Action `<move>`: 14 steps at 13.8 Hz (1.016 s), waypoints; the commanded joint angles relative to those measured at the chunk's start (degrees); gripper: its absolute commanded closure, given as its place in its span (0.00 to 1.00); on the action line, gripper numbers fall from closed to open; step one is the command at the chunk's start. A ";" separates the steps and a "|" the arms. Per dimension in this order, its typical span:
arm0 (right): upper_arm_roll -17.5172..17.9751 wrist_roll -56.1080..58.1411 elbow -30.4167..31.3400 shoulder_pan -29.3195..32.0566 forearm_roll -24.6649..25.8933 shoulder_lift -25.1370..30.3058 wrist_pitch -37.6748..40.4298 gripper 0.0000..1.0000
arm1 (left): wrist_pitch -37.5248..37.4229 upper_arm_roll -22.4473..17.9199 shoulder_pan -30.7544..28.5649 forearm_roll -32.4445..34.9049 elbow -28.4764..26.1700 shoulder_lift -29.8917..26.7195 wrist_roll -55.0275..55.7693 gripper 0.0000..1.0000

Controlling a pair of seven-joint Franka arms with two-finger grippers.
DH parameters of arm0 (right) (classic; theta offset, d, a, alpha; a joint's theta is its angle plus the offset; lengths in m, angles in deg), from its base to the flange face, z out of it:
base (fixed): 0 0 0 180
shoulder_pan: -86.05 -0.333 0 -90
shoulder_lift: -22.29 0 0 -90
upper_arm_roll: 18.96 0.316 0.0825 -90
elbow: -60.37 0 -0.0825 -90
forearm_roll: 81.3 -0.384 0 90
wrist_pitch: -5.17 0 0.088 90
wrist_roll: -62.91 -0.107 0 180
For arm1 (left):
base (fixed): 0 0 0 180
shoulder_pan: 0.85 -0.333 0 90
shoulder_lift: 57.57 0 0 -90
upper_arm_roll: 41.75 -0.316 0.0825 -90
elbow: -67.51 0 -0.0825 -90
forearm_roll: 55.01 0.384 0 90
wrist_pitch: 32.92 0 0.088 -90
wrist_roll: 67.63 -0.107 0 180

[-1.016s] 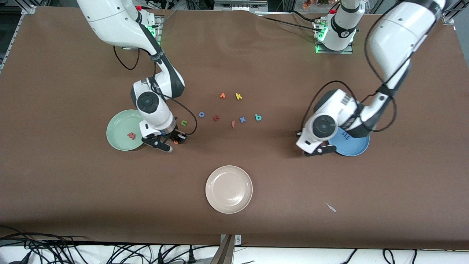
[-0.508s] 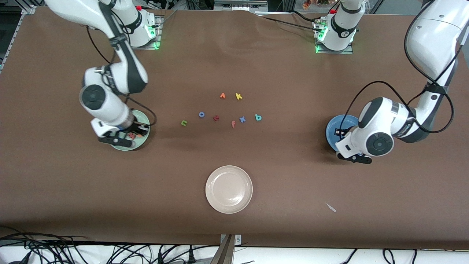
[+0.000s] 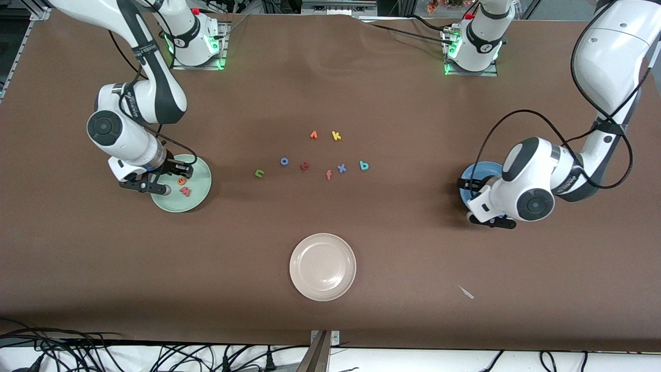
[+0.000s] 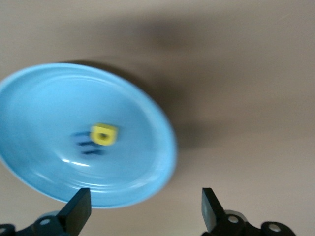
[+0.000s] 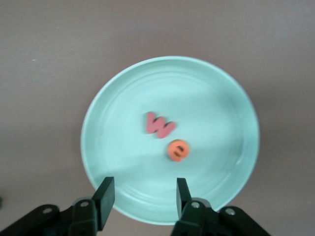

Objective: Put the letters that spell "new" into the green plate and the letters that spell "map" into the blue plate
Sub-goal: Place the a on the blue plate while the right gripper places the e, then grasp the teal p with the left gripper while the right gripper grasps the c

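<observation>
Right pincer (image 5: 141,195) released, empty, over green plate (image 3: 202,196); w (image 5: 159,125) and e (image 5: 177,150) seen inside. Left pincer (image 4: 143,209) spread wide, empty, over blue plate (image 4: 147,177); p (image 4: 104,134) and m (image 4: 87,143) inside. n (image 3: 259,173) and a (image 3: 364,165) left on worktop among decoys; wrong letter risked, k (image 3: 336,136) or f (image 3: 328,175) easily mistaken.

The right pincer (image 5: 141,195) has carried the orange e (image 3: 181,181) off the surface, spread its fingers and left it in the green plate (image 3: 202,188) beside the pink w (image 3: 185,191). The left pincer (image 4: 143,210) has opened, and the yellow p (image 4: 104,134) now lies in the blue plate (image 4: 147,172).
</observation>
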 commanded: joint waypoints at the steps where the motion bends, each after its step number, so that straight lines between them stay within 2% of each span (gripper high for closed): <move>1: 4.92 -10.24 0.97 -0.16 0.30 0.67 -0.93 0.40 | 2.75 5.59 -0.09 -1.45 -2.49 -1.54 12.91 0.00; 4: 10.81 -21.94 0.70 -0.51 0.56 -1.44 -4.79 0.39 | 11.86 10.52 0.88 -0.75 -8.01 -1.54 28.55 0.00; 6: 12.23 -28.01 0.27 -2.17 0.65 -2.67 -6.03 0.37 | 20.21 10.88 3.94 0.74 -12.06 -1.54 36.83 0.00; 10: 12.23 -34.27 0.27 -7.18 0.74 -5.74 -10.76 0.36 | 27.44 10.01 11.94 10.67 -12.95 1.26 54.42 0.00; 12: 11.97 -35.16 0.27 -9.20 0.56 -8.03 -14.02 0.36 | 30.96 7.99 15.98 11.56 -12.95 1.71 57.77 0.00; 14: 11.62 -35.16 0.53 -10.09 0.65 -9.09 -15.78 0.36 | 33.69 3.96 21.07 11.56 -12.69 1.71 58.92 0.00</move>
